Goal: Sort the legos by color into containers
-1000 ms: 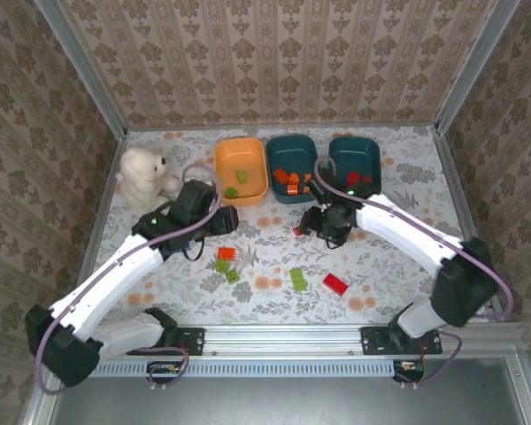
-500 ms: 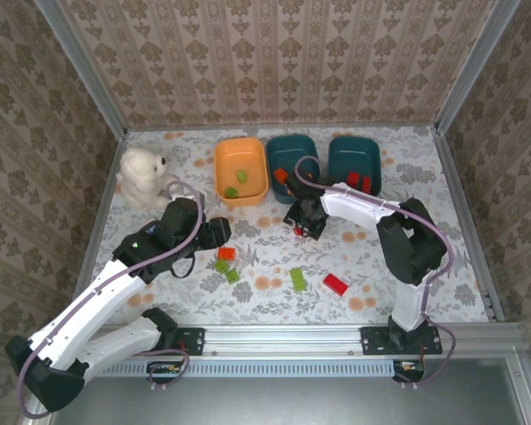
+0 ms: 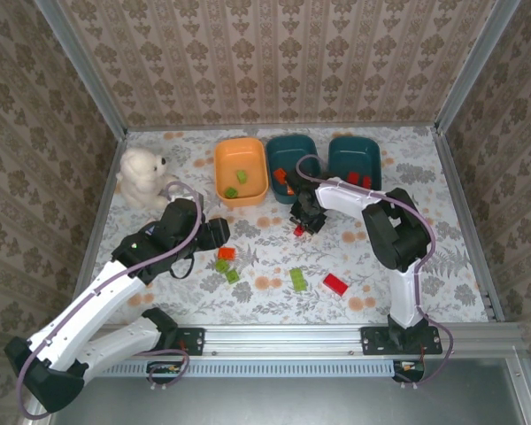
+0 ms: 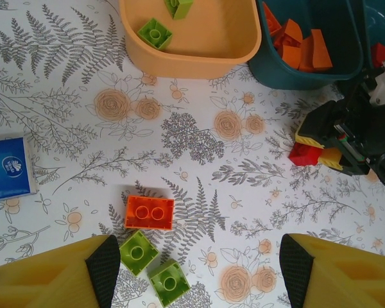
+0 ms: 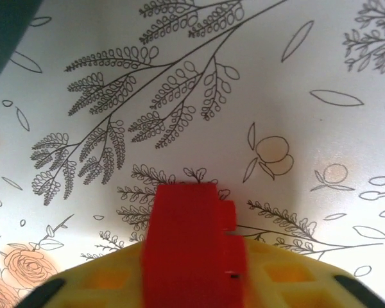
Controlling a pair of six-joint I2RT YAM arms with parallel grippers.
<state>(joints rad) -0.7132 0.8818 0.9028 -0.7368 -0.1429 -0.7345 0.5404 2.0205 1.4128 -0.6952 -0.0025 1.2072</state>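
With my right gripper [image 3: 303,221] clamped on a small red plastic brick [image 5: 192,247] just before the middle dark teal plastic tray [image 3: 292,138] toward the far edge of the tabletop [image 3: 416,177], I judge the next move is a lift into the right-hand teal tray [image 3: 355,140] holding reds, while my left gripper [image 4: 199,266] hangs spread wide above an orange brick [image 4: 149,212].

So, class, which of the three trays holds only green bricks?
The orange tray, leftmost; the middle teal tray holds orange bricks, the right teal tray red ones.
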